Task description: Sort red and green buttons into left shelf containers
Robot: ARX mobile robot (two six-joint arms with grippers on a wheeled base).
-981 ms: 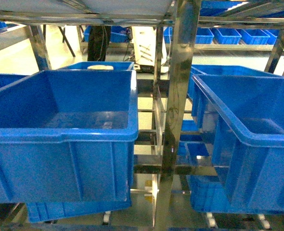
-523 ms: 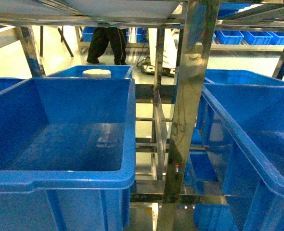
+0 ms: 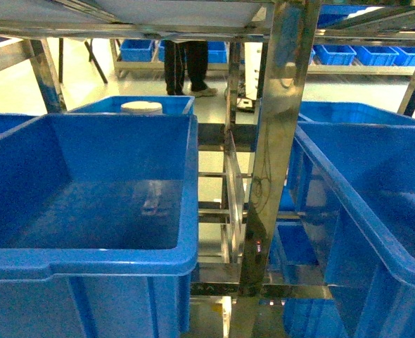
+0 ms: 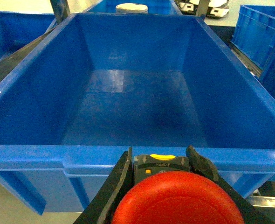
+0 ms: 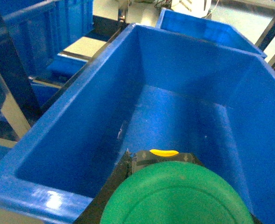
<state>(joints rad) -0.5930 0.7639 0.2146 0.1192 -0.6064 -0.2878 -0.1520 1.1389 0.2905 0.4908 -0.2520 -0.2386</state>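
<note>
The red button (image 4: pixel 177 198) fills the bottom of the left wrist view, and my left gripper (image 4: pixel 161 154) is shut on its black base. It hangs just short of the near rim of a large empty blue container (image 4: pixel 58 156), which is the left one in the head view (image 3: pixel 88 257). My right gripper (image 5: pixel 161 158) is shut on the green button (image 5: pixel 177 196), held over the near end of another empty blue container (image 5: pixel 81 126), the right one in the head view (image 3: pixel 355 211). Neither gripper shows in the head view.
A shiny steel shelf post (image 3: pixel 274 141) stands between the two containers. Behind the left one, another blue bin holds a white round lid (image 3: pixel 141 107). A person's legs (image 3: pixel 186 67) stand in the aisle beyond. Steel shelf rails run overhead.
The head view has closed in on the shelf, so both containers loom larger and lower. In the last half second only the person behind has stepped to the right.
</note>
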